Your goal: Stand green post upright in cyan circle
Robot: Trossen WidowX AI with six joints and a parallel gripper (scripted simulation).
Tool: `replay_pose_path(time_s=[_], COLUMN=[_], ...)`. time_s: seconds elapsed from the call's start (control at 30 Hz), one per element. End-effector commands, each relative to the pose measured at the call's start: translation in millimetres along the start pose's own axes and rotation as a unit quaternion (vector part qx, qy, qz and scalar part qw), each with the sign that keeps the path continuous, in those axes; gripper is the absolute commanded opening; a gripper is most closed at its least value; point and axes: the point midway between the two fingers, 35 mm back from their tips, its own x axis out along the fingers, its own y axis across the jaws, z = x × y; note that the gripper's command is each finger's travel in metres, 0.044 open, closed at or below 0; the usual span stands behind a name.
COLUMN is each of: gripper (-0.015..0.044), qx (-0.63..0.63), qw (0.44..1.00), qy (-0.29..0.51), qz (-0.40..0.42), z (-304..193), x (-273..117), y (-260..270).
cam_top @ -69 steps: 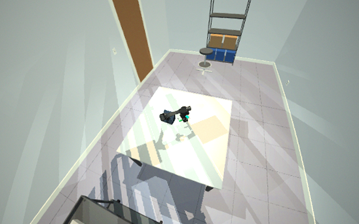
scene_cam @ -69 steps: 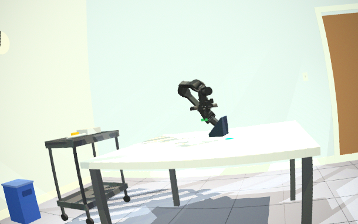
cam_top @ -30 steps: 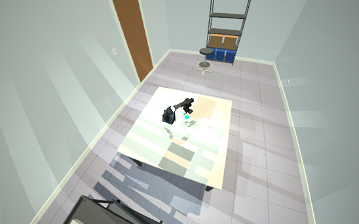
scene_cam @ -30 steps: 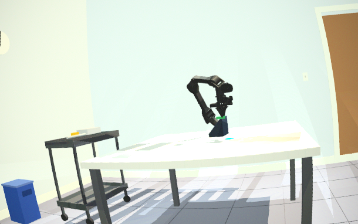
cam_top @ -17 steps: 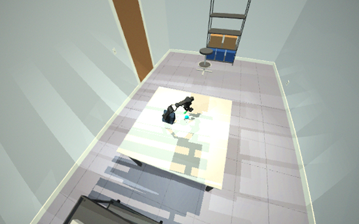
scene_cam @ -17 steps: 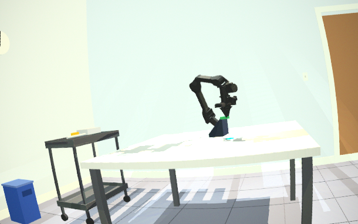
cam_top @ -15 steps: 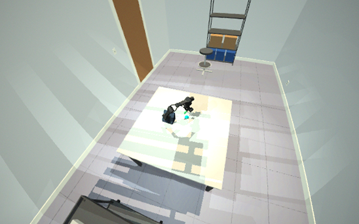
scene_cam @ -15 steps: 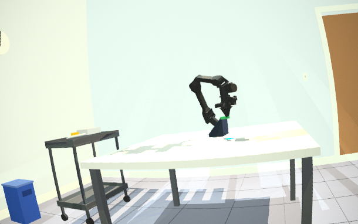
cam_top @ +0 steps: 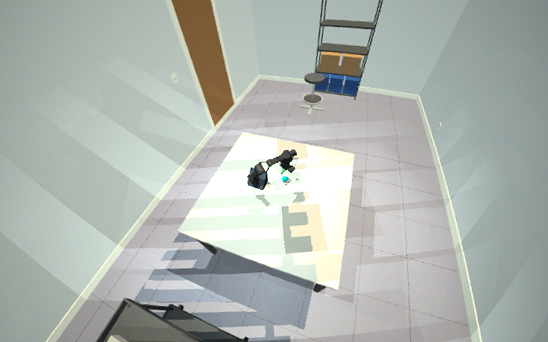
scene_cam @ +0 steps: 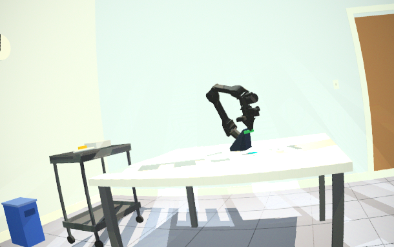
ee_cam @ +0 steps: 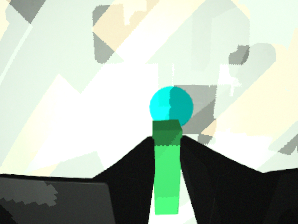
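Note:
The green post [cam_top: 283, 171] [scene_cam: 248, 132] [ee_cam: 167, 180] is held in the air above the table, lying close to level in the exterior view. My gripper [scene_cam: 250, 130] [ee_cam: 166, 142] is shut on the green post, one dark finger on each side of it. The flat cyan circle [cam_top: 285, 179] [scene_cam: 250, 152] [ee_cam: 162, 102] lies on the table below the post. In the wrist view the post's far end covers the circle's lower edge, and a shadow darkens the circle's right part.
The white table [cam_top: 222, 219] [scene_cam: 194, 172] carries the arm's dark blue base [cam_top: 257, 179] [scene_cam: 241, 142], close to the circle. Sharp shadows and light patches cross the tabletop. A cart [cam_top: 154, 321] [scene_cam: 90, 155], a stool [cam_top: 315, 79] and a shelf rack [cam_top: 349, 24] stand away from the table.

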Motion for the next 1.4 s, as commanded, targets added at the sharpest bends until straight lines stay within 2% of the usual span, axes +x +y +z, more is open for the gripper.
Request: replay_pose_path(time_s=[0.0,1.37], gripper=[0.0023,0.0023], qx=[-0.001,0.008], qw=[1.000,0.985], qy=[-0.013,-0.146], qz=[0.011,0.086], z=[-0.4,1.9], x=[2.1,19.5], y=[1.6,3.7])
